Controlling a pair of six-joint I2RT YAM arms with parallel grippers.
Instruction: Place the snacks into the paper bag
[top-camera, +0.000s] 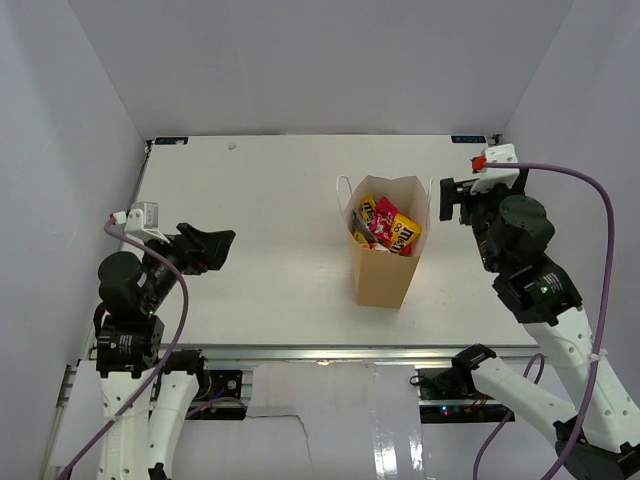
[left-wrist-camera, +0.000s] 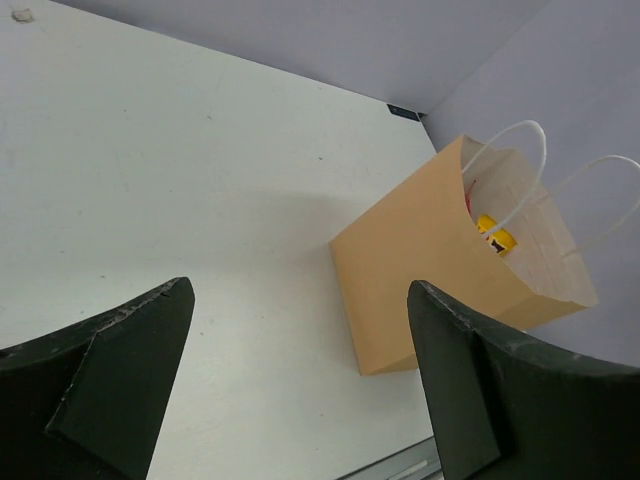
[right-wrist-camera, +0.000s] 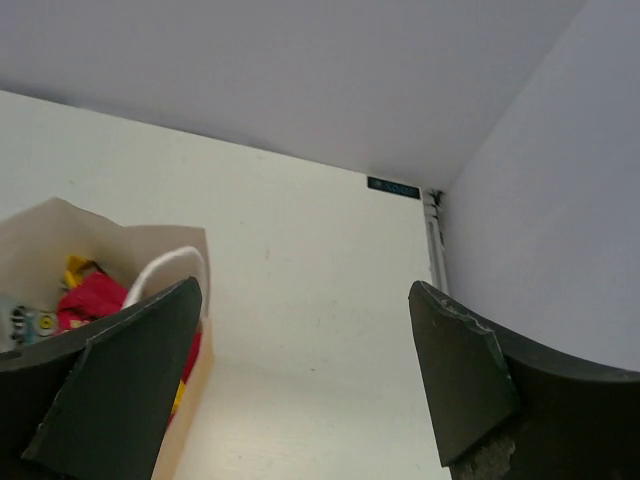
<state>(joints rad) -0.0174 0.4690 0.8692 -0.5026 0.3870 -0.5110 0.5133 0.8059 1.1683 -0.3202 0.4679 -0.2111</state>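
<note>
Left gripper (left-wrist-camera: 300, 300) fingers wide apart, holding nothing, over the left of the table (top-camera: 260, 190); right gripper (right-wrist-camera: 305, 290) fingers likewise apart and empty, near the bag (top-camera: 384, 278) on its right; bag upright mid-table, top open; snacks (top-camera: 386, 224) inside it, red and yellow showing.

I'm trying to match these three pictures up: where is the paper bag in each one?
Top external: the paper bag stands upright, right of centre.
Left wrist: paper bag right of centre, handles toward the upper right.
Right wrist: paper bag at the lower left edge, only its open top showing.
Shared landmark: the dark marker at the table's far right corner.
</note>
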